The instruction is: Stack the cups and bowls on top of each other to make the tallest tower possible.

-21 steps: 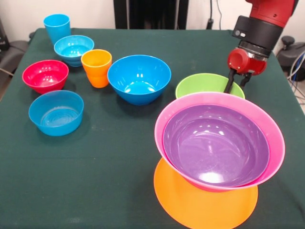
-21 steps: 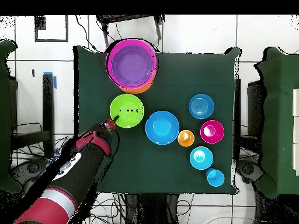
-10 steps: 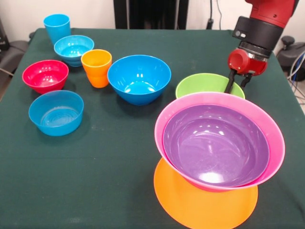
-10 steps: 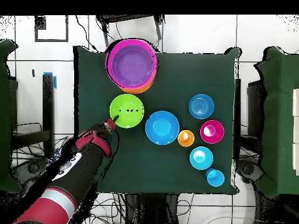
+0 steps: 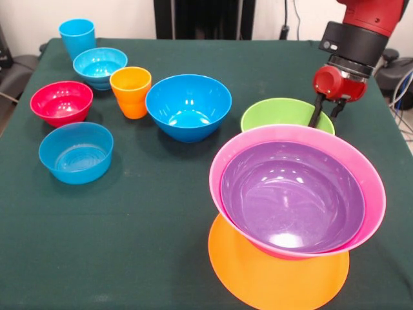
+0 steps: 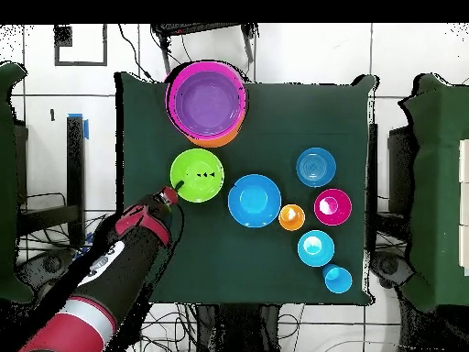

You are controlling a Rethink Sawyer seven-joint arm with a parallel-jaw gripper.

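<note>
Light blue cup (image 5: 77, 36): tall and shiny, at the far left corner of the table (image 5: 148, 219).
Small bowls: a red bowl (image 5: 61, 102) and two light blue ones (image 5: 76, 152) (image 5: 99, 66), smooth round plastic.
Orange cup (image 5: 130, 92): shiny, beside the big blue bowl (image 5: 188, 106).
Tower (image 5: 293, 200): a purple bowl (image 5: 292, 195) sits inside a pink bowl (image 5: 361, 194), on a flat orange bowl (image 5: 271, 281).
Green bowl (image 5: 284, 113): just behind the tower, on the cloth.
Gripper (image 5: 326, 111): two thin black fingers, right at the green bowl's rim. I cannot tell if they pinch it.
Do it well: I think the green bowl goes next. Grab the thin rim tight, lift it straight up, and set it gently in the purple bowl. Shiny plastic can slip.
</note>
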